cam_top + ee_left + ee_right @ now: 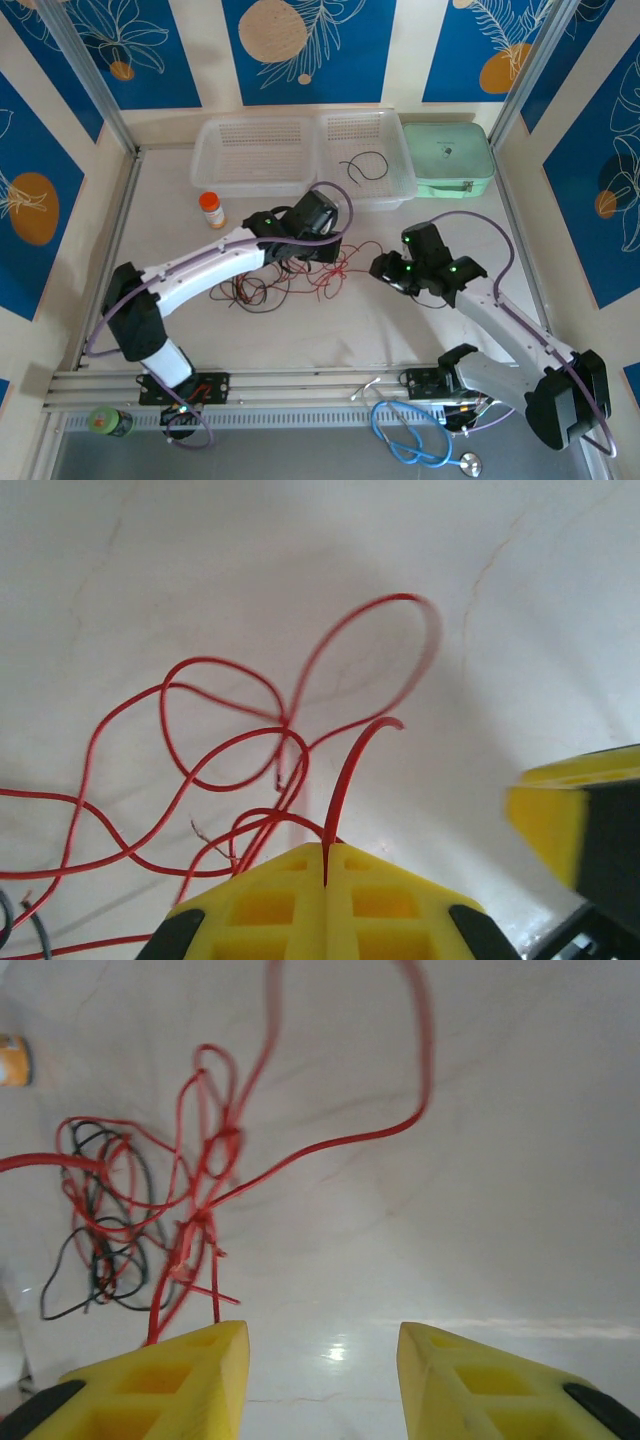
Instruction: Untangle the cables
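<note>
Left wrist — red cable (338, 790), tightly clamped

The 2 white arms (215, 262) have black joints (145, 322), purple cords (478, 213), green lights (270, 220) and yellow pincer fingers (385, 872).

From above, the left arm (215, 260) lies across the tangle of cables (300, 283) in the middle of the table (340, 335). It covers part of the tangle, and the crossings are too fine to tell. In the right wrist view a blurred red strand runs off the top edge. Other strands slip behind a finger of the right gripper (322, 1345). The orange-lidded bottle (12, 1060) toward the table's far left corner is cropped and soft. In the left wrist view the red cable (345, 780) disappears where the fingers of the left gripper (325, 855) press together, and its far loop is smeared. A blurred finger (555, 815) of the right gripper is cut by the right edge.
</note>
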